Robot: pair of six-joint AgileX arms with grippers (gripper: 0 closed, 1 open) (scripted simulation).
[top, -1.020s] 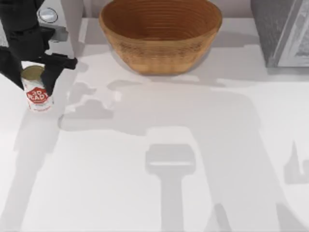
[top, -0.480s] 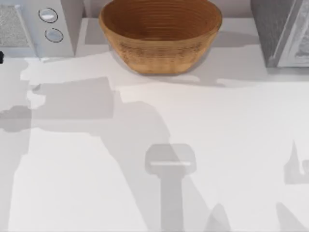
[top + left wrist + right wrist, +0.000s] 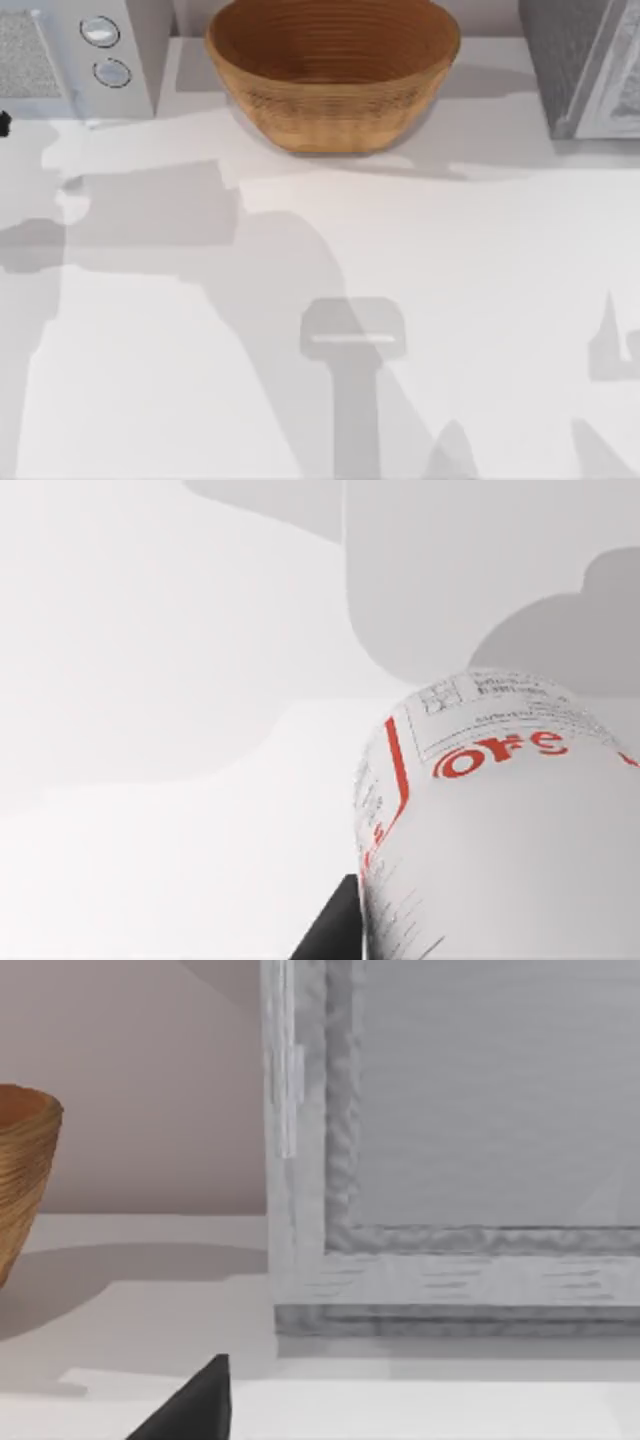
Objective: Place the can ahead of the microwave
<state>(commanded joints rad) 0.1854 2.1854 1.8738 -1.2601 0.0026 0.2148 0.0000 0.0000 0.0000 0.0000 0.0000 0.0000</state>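
Observation:
The can [image 3: 500, 820], white with red print, looms close in the left wrist view above the white table. My left gripper is shut on it, and one dark finger [image 3: 330, 932] shows beside its label. A black sliver of my left arm [image 3: 3, 122] sits at the top view's left edge, just ahead of the microwave [image 3: 70, 60]. The microwave is pale grey with two round dials and stands at the back left. A dark part of my right gripper [image 3: 195, 1408] shows low in the right wrist view, facing the darker appliance.
A brown woven basket [image 3: 332, 75] stands at the back middle, its side also in the right wrist view [image 3: 25, 1180]. A darker speckled appliance with a pale door frame [image 3: 585, 65] occupies the back right corner. Arm shadows lie across the white tabletop.
A second ago my left gripper stood around the can ahead of the microwave. Both have since moved off the top view's left edge. Shadows shifted slightly in the last half second.

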